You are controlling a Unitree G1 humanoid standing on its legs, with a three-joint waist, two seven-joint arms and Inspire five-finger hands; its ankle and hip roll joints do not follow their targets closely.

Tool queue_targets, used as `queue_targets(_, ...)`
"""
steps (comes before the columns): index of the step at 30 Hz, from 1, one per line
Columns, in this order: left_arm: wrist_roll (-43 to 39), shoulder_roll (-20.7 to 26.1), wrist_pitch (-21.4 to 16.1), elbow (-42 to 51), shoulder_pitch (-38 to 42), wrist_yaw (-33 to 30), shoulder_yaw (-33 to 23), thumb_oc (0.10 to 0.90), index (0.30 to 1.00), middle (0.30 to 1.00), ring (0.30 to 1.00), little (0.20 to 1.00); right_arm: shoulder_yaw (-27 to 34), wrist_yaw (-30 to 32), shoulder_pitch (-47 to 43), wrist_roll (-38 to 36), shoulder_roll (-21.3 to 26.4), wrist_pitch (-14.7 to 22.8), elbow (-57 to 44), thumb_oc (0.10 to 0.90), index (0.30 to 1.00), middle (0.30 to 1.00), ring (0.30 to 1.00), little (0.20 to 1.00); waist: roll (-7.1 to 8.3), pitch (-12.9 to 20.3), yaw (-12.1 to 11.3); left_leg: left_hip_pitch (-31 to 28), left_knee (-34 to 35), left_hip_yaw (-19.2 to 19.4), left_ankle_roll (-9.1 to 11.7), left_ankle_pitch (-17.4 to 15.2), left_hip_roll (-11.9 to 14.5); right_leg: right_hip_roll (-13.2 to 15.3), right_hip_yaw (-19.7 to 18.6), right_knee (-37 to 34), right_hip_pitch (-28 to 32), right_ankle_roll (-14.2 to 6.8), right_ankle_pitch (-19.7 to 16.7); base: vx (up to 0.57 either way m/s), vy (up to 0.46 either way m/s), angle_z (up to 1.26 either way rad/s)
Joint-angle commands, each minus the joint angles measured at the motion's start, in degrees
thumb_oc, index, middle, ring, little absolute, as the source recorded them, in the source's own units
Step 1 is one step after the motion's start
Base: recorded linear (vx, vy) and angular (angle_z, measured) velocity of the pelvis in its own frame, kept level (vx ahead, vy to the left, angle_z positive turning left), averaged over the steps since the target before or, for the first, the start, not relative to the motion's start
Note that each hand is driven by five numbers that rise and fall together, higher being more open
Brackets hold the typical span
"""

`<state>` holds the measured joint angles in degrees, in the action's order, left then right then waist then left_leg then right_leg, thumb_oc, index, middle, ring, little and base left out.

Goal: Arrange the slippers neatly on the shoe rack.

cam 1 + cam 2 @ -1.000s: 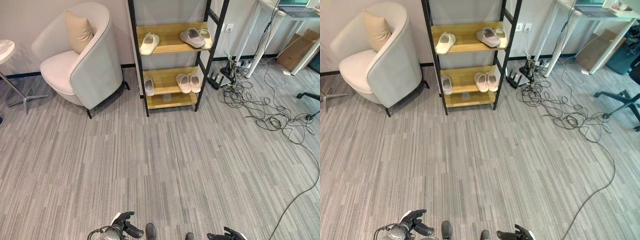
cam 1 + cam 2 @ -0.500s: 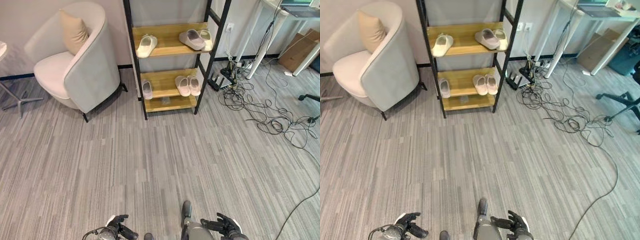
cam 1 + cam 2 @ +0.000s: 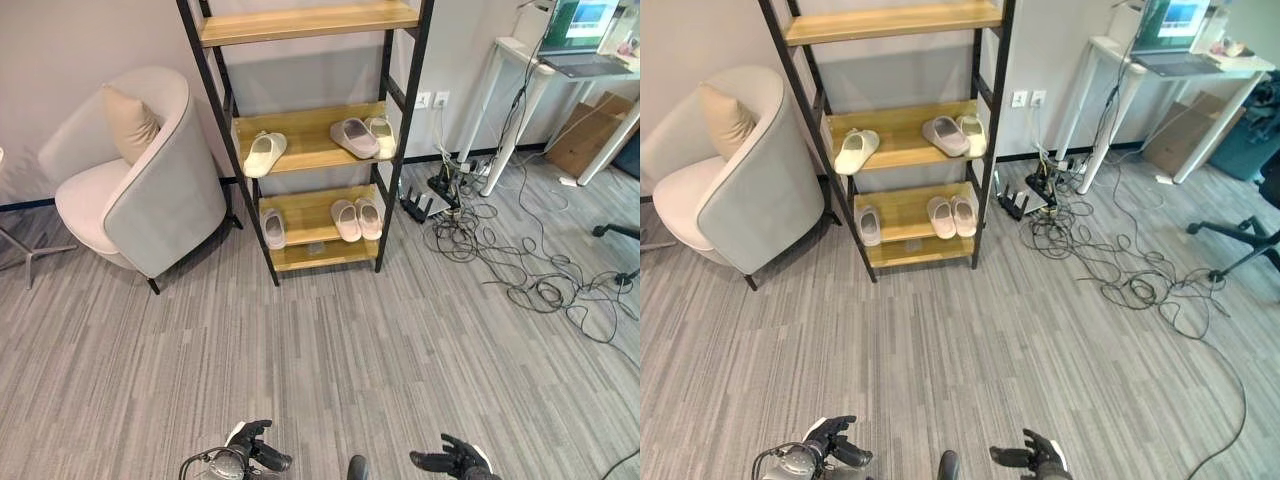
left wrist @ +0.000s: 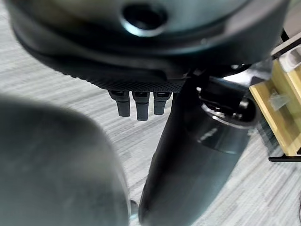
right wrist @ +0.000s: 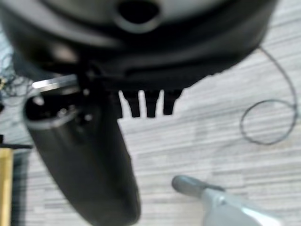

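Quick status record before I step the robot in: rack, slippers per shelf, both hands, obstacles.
rack: black-framed shoe rack with wooden shelves, against the wall ahead
top shelf: bare wood as far as visible
middle shelf: cream slipper on the left; grey slipper lying partly over another cream one on the right
lower shelf: single slipper on the left; neat pair on the right
left hand: low, holding nothing, fingers relaxed
right hand: low, holding nothing, fingers relaxed
obstacles: armchair left of rack; floor cables to the right

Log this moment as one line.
left hand: open, empty | right hand: open, empty | slippers: on rack
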<state>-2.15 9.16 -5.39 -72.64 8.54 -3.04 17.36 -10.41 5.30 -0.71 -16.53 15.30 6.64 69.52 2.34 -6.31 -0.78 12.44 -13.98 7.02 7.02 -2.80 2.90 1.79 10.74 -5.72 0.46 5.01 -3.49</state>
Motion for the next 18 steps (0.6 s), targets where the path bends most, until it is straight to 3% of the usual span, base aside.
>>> queue_targets(1,0.52,1.13,-1.23,-0.96,0.37,-0.43,1.01,0.800,0.900,0.900,0.900,0.900,0.83,-0.01,-0.79,-0.36,2.14,1.80,0.17,0.800,0.900,0.900,0.900,0.900,-1.61,-0.17,-2.41,-0.84,9.29,0.61,-2.47,6.99,-3.48,-0.17,-2.91,3.76,1.65,-10.55,4.36,0.36,0.009,0.06)
queue_targets(3,0.47,1.22,-1.20,-0.99,0.06,-0.45,0.80,0.800,0.900,0.900,0.900,0.900,0.95,0.12,-0.62,-0.24,1.86,1.77,0.23,0.800,0.900,0.900,0.900,0.900,-1.99,-0.10,-3.38,0.51,11.86,1.54,-2.20,9.60,-3.91,-0.94,-3.96,3.98,3.88,-10.51,5.93,0.37,0.032,0.02)
queue_targets(8,0.54,1.26,-0.88,-1.87,-1.24,-0.22,-0.08,0.800,0.900,0.900,0.900,0.900,1.27,-0.07,-0.02,1.53,0.93,1.26,0.71,0.800,0.900,0.900,0.900,0.900,-2.17,1.61,-4.43,-1.37,13.24,1.15,-4.27,8.74,-5.19,0.29,-4.67,8.57,5.61,-11.54,8.71,0.33,0.077,-0.27)
queue_targets(10,0.10,1.87,-0.71,-1.77,-1.01,-0.29,-0.58,0.800,0.900,0.900,0.900,0.900,1.12,-0.49,-0.76,2.51,0.56,1.29,0.50,0.800,0.900,0.900,0.900,0.900,-2.68,1.46,-4.26,-4.74,14.28,1.21,-6.05,6.97,-5.80,2.62,-3.86,20.94,0.16,-13.63,5.88,0.24,0.110,-0.36)
queue_targets(11,0.10,1.88,-0.71,-1.77,-1.00,-0.29,-0.59,0.800,0.900,0.900,0.900,0.900,1.11,-0.48,-0.78,2.51,0.56,1.28,0.50,0.800,0.900,0.900,0.900,0.900,-2.62,1.48,-4.28,-4.70,14.29,1.26,-6.08,6.97,-5.87,2.71,-3.92,21.24,-0.03,-13.67,6.05,0.21,0.090,-0.09)
queue_targets(12,-0.13,2.38,-0.74,-1.38,-0.56,-0.50,-0.35,0.800,0.900,0.900,0.900,0.900,0.84,-0.71,-1.34,2.75,0.50,1.32,0.07,0.800,0.900,0.900,0.900,0.900,-3.58,0.96,-3.44,-7.01,14.64,1.14,-6.96,5.75,-5.66,4.03,-3.01,29.21,-4.84,-14.30,2.52,0.14,0.057,0.04)
queue_targets(13,-0.13,2.38,-0.74,-1.38,-0.56,-0.50,-0.35,0.800,0.900,0.900,0.900,0.900,0.84,-0.71,-1.34,2.75,0.49,1.32,0.07,0.800,0.900,0.900,0.900,0.900,-3.57,0.97,-3.45,-7.00,14.64,1.15,-6.96,5.75,-5.67,4.05,-3.02,29.25,-4.87,-14.30,2.54,0.31,0.097,0.02)
queue_targets(14,-0.10,2.65,-0.80,-0.96,-0.50,-0.59,0.00,0.800,0.900,0.900,0.900,0.900,0.70,-0.58,-1.50,3.05,0.46,1.21,-0.33,0.800,0.900,0.900,0.900,0.900,-4.64,0.75,-2.92,-9.20,15.08,0.82,-7.33,4.62,-5.12,5.33,-0.96,31.86,-7.85,-13.47,2.45,0.28,0.037,0.07)
queue_targets(18,-0.72,2.55,-1.12,-1.09,-0.18,-0.56,-0.17,0.800,0.900,0.900,0.900,0.900,0.08,-0.67,-1.86,3.14,0.50,1.20,-0.31,0.800,0.900,0.900,0.900,0.900,-4.78,0.93,-1.54,-13.68,17.10,-0.49,-6.68,2.60,-5.23,4.47,1.12,20.07,-11.80,-12.87,2.75,0.34,-0.075,0.10)
